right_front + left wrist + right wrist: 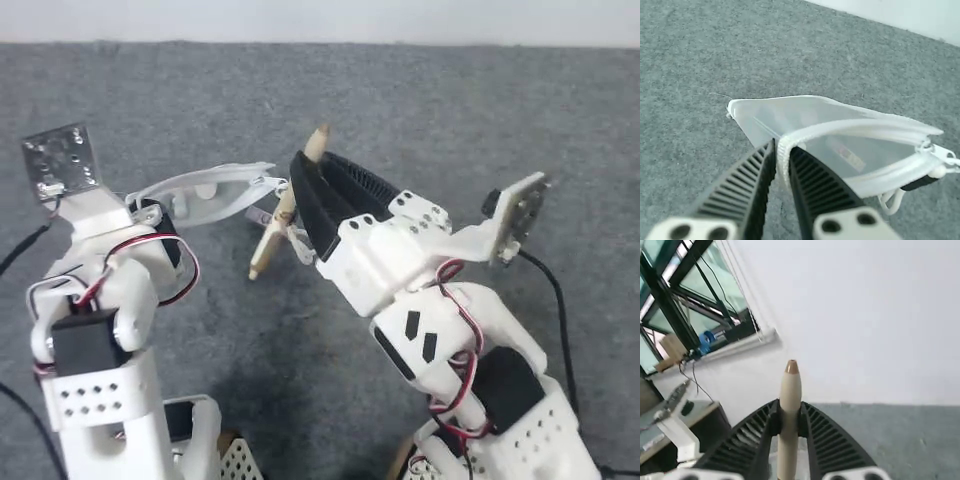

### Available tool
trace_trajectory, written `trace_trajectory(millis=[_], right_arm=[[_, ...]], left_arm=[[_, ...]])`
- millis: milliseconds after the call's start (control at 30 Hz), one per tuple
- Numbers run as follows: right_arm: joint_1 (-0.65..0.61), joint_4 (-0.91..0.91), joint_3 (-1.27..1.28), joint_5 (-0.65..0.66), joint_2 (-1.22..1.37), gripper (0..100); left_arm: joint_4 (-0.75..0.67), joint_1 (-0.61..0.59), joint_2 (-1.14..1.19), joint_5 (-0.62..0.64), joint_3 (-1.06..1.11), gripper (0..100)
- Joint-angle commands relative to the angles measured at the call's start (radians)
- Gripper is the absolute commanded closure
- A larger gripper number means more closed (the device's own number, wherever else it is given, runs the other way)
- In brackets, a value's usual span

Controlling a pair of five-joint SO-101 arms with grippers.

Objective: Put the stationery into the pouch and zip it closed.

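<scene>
The clear pouch (840, 135) hangs from the left pincer (782, 146), which is clamped on its open zip rim. The right pincer (789, 404) grips a beige pen (790, 385), not yet inside, so insertion and zipping remain. The high view places the pen beside the pouch mouth. The left wrist view adds a dark item (920, 184), outside the pouch.

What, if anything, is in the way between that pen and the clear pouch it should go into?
Nothing visible. The right gripper holds the pen right beside the pouch, whose zipper is open. The left gripper pinches the pouch's rim towards the end away from the pen.
</scene>
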Motion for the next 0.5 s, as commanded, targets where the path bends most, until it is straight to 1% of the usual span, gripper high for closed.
trace_trajectory(millis=[0,167,333,467], right_arm=[[-0.002,-0.104,-0.011,0.032,0.007,99.3],[-0.001,-0.289,0.009,0.135,0.113,99.3],[-0.001,-0.526,0.1,0.184,0.197,99.3],[-0.001,-0.693,0.173,0.262,0.237,99.3]], left_arm=[[-0.018,0.006,-0.025,-0.006,-0.036,99],[-0.018,0.005,-0.025,-0.006,-0.036,99],[-0.017,0.003,-0.025,-0.006,-0.036,99],[-0.015,0.002,-0.025,-0.006,-0.036,99]])
